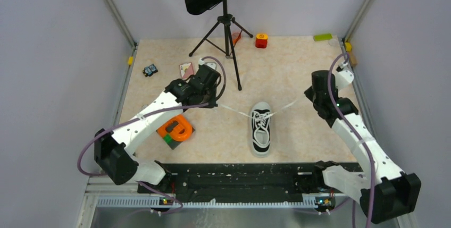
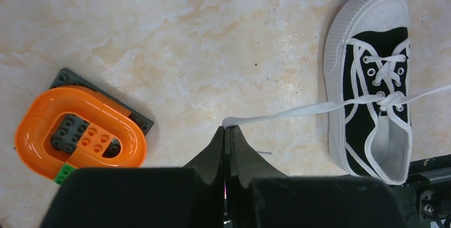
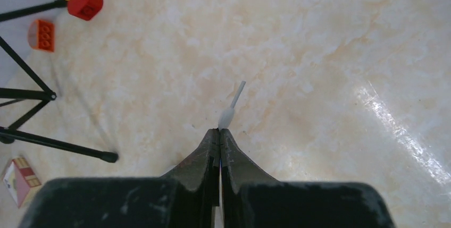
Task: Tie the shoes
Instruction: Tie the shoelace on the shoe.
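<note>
The shoe [image 1: 260, 142] is a small black canvas sneaker with a white toe cap, lying mid-table with its toe toward the far side. It also shows at the right of the left wrist view [image 2: 372, 36]. Its white laces [image 1: 234, 110] run taut out to both sides from a crossing over the tongue. My left gripper [image 1: 215, 103] [image 2: 227, 128] is shut on the left lace [image 2: 287, 113], well left of the shoe. To the shoe's right, my right gripper [image 1: 307, 96] [image 3: 219, 130] is shut on the other lace, whose tip [image 3: 234, 100] sticks out past the fingertips.
A music stand tripod [image 1: 227, 36] stands at the back centre, one leg reaching close to my left gripper. An orange toy track on a dark plate [image 1: 175, 129] [image 2: 80, 132] lies left of the shoe. Small blocks [image 1: 261, 40] [image 3: 84, 2] and a card [image 1: 186, 69] sit farther back.
</note>
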Tool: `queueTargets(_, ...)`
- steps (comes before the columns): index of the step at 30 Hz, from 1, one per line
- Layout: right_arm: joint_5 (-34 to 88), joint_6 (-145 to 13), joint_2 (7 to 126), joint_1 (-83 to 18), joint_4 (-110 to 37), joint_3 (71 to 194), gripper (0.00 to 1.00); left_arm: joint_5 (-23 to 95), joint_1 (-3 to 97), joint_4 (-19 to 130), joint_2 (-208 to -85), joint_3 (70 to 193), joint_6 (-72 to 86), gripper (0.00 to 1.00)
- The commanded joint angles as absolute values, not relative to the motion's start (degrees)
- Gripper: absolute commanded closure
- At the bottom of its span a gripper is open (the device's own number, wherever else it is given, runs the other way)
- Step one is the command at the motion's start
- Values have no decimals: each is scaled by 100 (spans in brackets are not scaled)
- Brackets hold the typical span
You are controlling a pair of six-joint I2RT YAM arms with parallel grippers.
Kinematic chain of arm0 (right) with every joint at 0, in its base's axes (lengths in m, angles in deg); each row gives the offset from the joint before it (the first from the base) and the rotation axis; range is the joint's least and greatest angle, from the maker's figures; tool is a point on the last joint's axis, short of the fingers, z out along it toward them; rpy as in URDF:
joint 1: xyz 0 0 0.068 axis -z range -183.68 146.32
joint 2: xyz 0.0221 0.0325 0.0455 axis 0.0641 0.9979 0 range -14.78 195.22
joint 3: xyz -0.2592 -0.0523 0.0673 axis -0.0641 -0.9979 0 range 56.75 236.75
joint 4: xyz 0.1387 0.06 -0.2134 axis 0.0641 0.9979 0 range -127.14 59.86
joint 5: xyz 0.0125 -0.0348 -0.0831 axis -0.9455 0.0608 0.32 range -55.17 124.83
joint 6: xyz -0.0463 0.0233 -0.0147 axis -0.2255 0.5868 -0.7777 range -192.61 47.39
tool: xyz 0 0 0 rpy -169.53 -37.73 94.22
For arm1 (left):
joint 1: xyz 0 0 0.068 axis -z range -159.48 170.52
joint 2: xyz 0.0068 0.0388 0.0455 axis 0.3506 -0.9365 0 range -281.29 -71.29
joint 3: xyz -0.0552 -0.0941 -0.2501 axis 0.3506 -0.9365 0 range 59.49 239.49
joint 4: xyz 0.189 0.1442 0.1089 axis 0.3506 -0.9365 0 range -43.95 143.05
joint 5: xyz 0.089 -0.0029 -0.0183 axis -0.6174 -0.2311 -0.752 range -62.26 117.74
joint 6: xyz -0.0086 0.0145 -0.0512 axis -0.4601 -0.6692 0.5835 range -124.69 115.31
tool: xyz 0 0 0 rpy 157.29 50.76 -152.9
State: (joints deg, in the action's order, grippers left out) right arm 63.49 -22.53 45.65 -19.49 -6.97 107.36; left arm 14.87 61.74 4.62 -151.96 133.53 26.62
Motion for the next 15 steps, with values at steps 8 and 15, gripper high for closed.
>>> queueTargets(8,7229,-2554,3723,-1880,-83,11099,100,1784,5869,341,-14724,13202,2297,100)
queueTargets(15,7658,-2820,3552,-1553,-156,10406,100,2275,5868,649,-14863,12820,1585,100)
